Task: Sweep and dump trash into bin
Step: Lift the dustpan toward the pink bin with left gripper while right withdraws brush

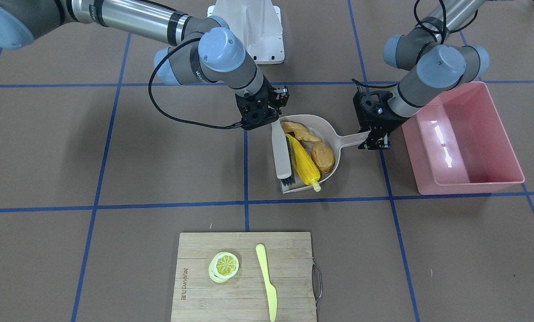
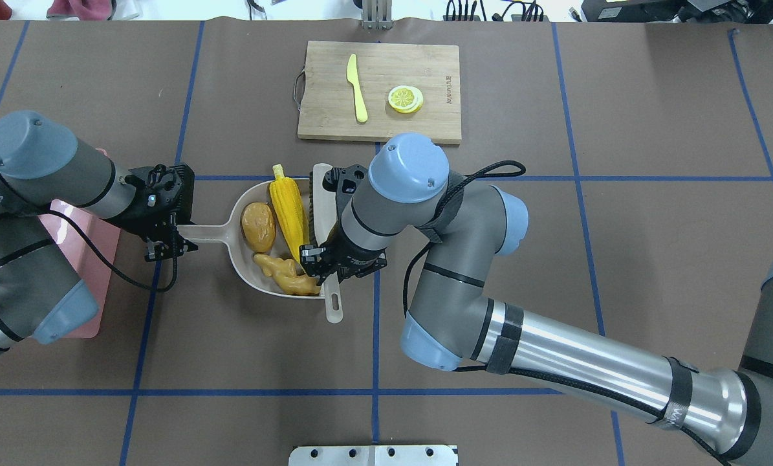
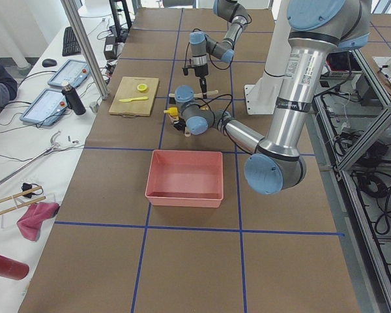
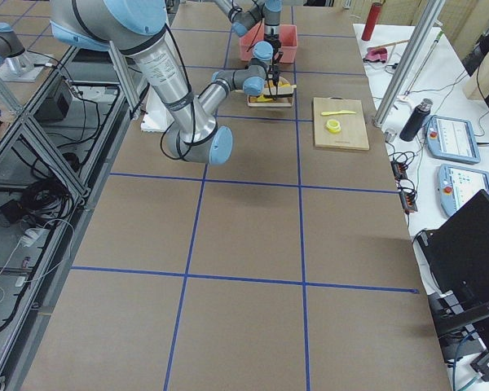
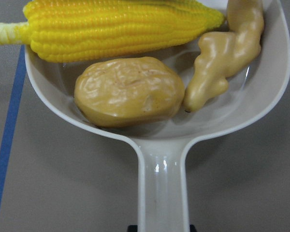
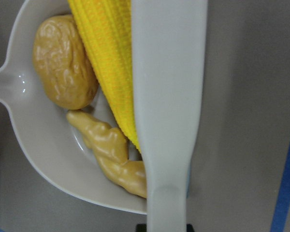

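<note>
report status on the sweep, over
Left gripper shut on dustpan handle, right gripper shut on brush. Corn, ginger, potato in dustpan, bin empty. Brush lies across dustpan mouth.

Pale brush handle (image 6: 166, 96) lies against corn (image 6: 106, 63), beside potato (image 6: 63, 63) and ginger (image 6: 113, 159), in dustpan (image 6: 48, 135).

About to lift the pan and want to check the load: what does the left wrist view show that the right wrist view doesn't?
Only the left wrist view: the full handle of the dustpan running toward the camera, and the pale stalk end of the corn cob poking past the rim. Only the right wrist view: the brush lying along the corn cob, hiding part of it. Both: corn cob, potato and ginger root, all inside the dustpan.
</note>
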